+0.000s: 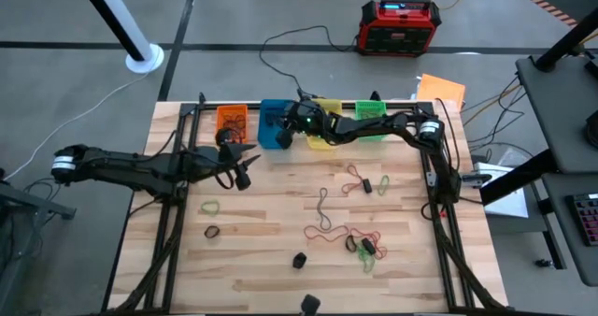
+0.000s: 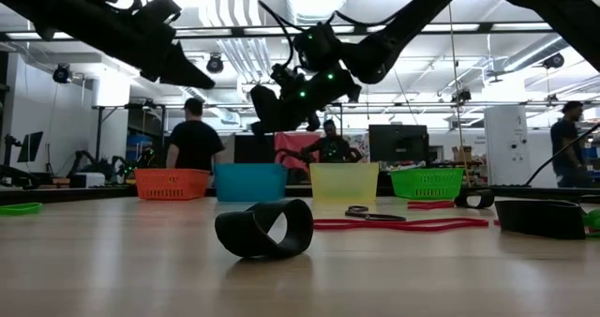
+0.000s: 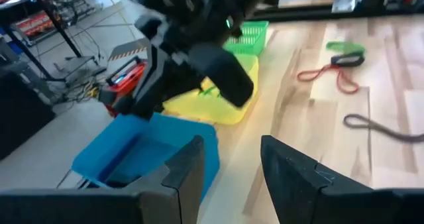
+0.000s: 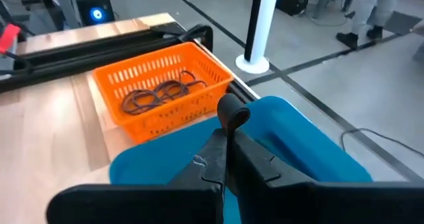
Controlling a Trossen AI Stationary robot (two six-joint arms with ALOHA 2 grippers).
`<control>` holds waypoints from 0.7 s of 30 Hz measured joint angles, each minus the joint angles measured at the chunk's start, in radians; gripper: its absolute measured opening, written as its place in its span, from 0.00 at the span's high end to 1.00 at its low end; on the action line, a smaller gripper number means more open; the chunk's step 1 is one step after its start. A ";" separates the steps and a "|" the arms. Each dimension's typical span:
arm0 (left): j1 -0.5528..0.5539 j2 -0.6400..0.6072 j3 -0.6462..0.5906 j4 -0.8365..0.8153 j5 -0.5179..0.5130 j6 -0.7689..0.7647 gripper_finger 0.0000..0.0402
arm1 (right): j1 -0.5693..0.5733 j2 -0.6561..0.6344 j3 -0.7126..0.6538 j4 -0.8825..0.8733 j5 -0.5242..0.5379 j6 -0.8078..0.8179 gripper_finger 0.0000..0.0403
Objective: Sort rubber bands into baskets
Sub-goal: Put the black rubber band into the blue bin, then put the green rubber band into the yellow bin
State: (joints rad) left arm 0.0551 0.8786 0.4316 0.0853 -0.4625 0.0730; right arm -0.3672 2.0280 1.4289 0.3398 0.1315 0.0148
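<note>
Baskets are lined up along the far edge of the wooden table (image 1: 280, 251), largest things first: the orange basket (image 1: 232, 120), the blue basket (image 1: 272, 124), the yellow basket (image 1: 324, 129) and the green basket (image 1: 371, 120), each just beside the next. A dark frame rail is seen directly behind them, so little room is left at that edge. Brown bands (image 4: 159, 95) are held in the orange basket.

The right gripper (image 4: 228, 128) is held above the blue basket, its fingers pressed together on a small black band (image 4: 233, 111). The left gripper (image 1: 241, 166) is kept over the table just in front of the orange basket, its fingers (image 3: 189, 168) parted by a narrow gap with nothing seen between them.

Open wood is left across the middle and near the left edge. Loose rubber bands (image 1: 322, 213) are scattered toward the near right, with a green loop (image 1: 209, 207) and a black loop (image 1: 212, 232) well apart on the left.
</note>
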 joint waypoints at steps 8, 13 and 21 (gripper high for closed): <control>0.038 -0.016 0.002 -0.027 0.000 -0.060 0.67 | -0.045 0.000 0.132 -0.198 -0.080 -0.012 0.83; 0.042 -0.009 0.029 -0.032 0.001 -0.051 0.67 | -0.074 0.001 0.164 -0.263 -0.169 0.003 0.69; 0.042 -0.007 0.095 -0.127 0.001 -0.077 0.67 | -0.079 -0.013 0.164 -0.332 -0.195 -0.009 0.59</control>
State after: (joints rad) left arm 0.0975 0.8715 0.5270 -0.0420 -0.4610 -0.0039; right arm -0.4458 2.0152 1.5925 0.0075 -0.0639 0.0055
